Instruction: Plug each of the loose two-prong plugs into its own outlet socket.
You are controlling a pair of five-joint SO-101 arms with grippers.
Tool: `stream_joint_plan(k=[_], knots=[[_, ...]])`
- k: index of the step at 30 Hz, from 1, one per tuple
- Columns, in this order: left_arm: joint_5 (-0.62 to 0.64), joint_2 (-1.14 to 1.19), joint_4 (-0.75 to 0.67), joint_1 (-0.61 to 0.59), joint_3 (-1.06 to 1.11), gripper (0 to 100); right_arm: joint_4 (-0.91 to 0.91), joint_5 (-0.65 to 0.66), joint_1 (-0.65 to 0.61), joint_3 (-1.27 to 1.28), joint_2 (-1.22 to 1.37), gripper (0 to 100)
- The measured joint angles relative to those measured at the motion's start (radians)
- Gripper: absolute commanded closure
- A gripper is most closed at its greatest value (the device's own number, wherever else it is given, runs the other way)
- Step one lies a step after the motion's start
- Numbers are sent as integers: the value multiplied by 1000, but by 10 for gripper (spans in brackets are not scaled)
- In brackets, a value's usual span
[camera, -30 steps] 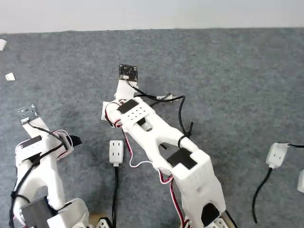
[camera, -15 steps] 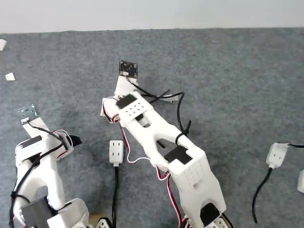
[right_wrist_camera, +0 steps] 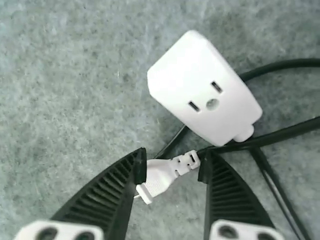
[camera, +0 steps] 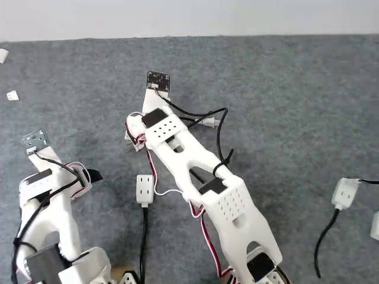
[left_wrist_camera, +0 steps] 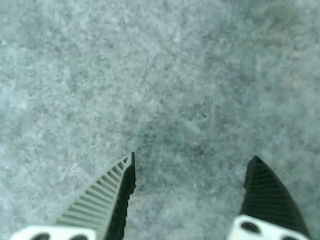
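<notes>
My right gripper is part open around a small white two-prong plug, which lies crosswise between the black ribbed fingers. The plug's black cable runs off to one side. Just beyond the fingertips a white outlet socket lies face up on the grey carpet, with its own black cord. From above, the right arm stretches over the middle of the carpet, beside a white outlet socket. My left gripper is open over bare carpet, nothing between its fingers. The left arm stands at the near left.
Another white outlet socket with a black cord lies at the right, and a further white piece touches the right edge. Two white scraps lie at the far left. Black cords cross the carpet near the right gripper.
The right arm has swung a little to the left and farther out over the carpet. The left arm has kept still.
</notes>
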Motion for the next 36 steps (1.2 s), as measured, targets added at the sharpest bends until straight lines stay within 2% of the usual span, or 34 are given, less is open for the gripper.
stream_joint_plan(k=[7,11,17,27,36], knots=[[0,0,0,0,0,673,209,2,-32,-80,25,823],[0,0,0,0,0,673,226,2,-43,-83,32,831],[0,0,0,0,0,673,252,2,-38,-92,43,992],[0,0,0,0,0,673,252,64,-60,-92,46,990],[0,0,3,0,0,673,169,313,-92,-109,49,990]])
